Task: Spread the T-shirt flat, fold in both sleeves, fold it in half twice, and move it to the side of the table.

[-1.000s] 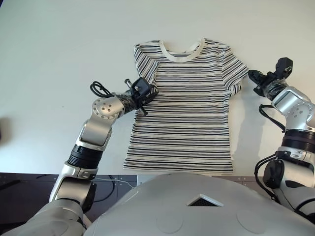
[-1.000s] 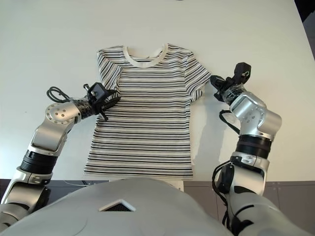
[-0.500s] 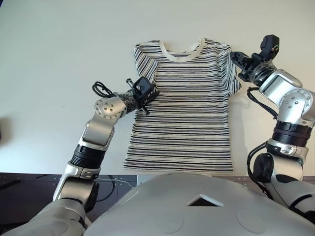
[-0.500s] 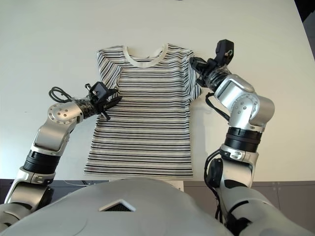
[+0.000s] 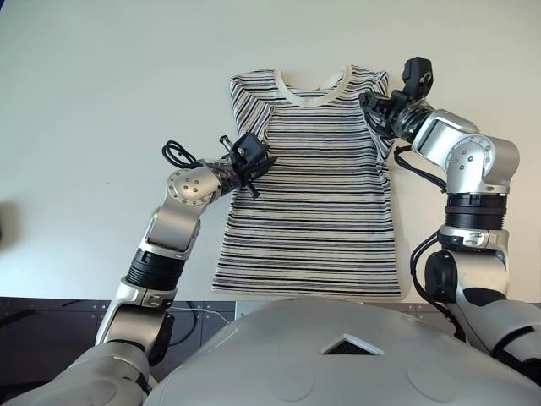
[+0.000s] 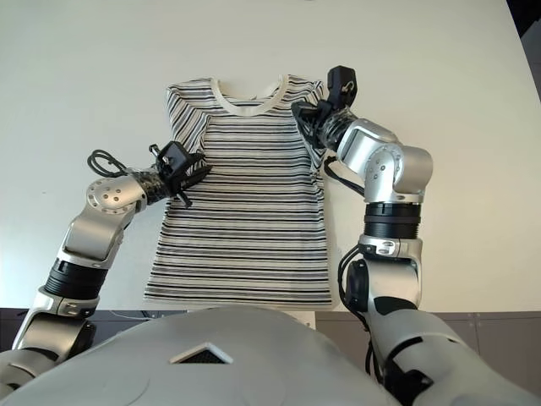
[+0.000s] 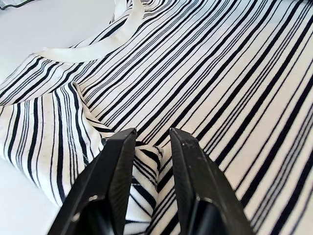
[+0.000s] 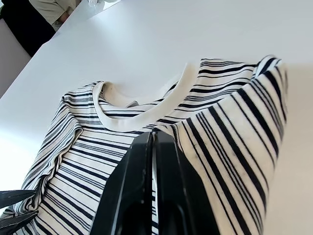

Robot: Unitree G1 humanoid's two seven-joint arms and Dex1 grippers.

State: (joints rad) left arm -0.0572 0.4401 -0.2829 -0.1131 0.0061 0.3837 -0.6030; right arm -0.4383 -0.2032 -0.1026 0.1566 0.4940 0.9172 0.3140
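Note:
A black-and-white striped T-shirt (image 5: 313, 203) lies flat on the white table (image 5: 101, 101), its collar (image 5: 311, 90) at the far end. Its left sleeve is folded onto the body. My left gripper (image 5: 258, 165) rests on that fold, and in the left wrist view its fingertips (image 7: 151, 142) pinch a ridge of striped cloth. My right gripper (image 5: 372, 106) is shut on the right sleeve (image 8: 234, 142) and holds it over the shirt's chest, just beside the collar (image 8: 146, 110).
White tabletop spreads wide to the left and right of the shirt. The table's front edge (image 5: 51, 298) runs just below the shirt's hem, with dark floor beyond it.
My right gripper has swung left from beyond the shirt's right side to over its chest, carrying the right sleeve inward. The left gripper has barely shifted.

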